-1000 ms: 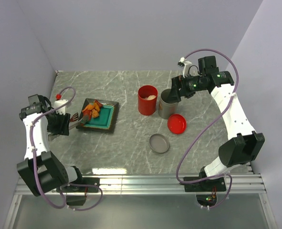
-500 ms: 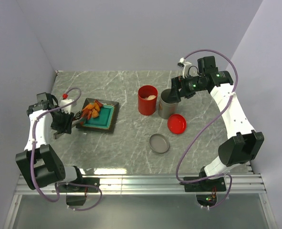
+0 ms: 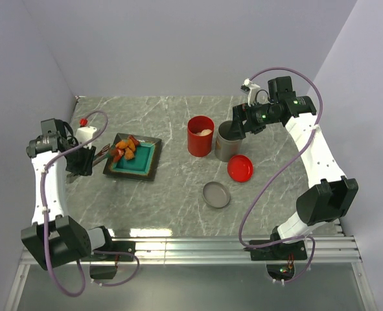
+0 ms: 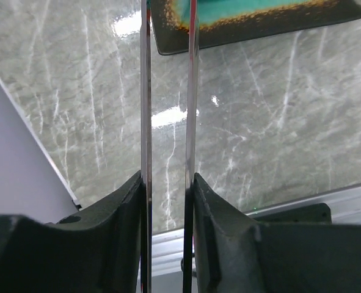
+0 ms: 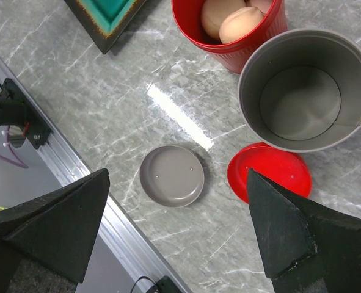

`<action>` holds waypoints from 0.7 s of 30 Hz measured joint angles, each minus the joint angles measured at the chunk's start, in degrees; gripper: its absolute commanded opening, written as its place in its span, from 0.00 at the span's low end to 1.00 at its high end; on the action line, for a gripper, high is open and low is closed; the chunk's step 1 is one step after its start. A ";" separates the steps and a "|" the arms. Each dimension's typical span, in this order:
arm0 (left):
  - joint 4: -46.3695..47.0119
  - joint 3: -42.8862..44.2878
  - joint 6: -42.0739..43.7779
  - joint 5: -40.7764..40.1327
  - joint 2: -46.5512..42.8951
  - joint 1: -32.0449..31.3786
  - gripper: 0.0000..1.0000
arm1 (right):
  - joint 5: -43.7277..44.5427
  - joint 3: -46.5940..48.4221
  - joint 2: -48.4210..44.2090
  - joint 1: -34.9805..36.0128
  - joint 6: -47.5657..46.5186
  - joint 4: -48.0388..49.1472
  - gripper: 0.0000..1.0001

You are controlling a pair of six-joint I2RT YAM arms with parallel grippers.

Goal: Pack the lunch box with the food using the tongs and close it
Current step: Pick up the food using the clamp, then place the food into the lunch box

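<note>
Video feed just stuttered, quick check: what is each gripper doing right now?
Left gripper: jaws closed on the tongs.
Right gripper: jaws open, holding nothing.

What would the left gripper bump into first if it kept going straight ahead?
Probably the tray: the left gripper, shut on the tongs, points at its near edge, with bare table between. The tong tips seem to reach the food, though depth is unclear.

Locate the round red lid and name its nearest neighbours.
In the overhead view the red lid lies flat, right of centre, just in front of the grey canister, with the grey lid at its near left.
</note>
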 measured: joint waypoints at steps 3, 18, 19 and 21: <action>-2.84 2.58 0.00 0.85 -1.05 -0.04 0.20 | -0.09 0.02 0.00 0.00 -0.17 0.00 1.00; -4.85 30.29 -10.03 11.39 9.70 -20.24 0.15 | 0.37 0.13 0.00 -0.02 -0.55 -0.02 1.00; -4.28 32.04 -11.19 12.04 11.04 -22.29 0.15 | 0.68 0.13 0.00 -0.02 -0.35 0.09 1.00; -2.27 34.88 -13.35 13.53 13.64 -25.92 0.15 | 1.68 0.13 0.00 -0.20 0.35 0.28 1.00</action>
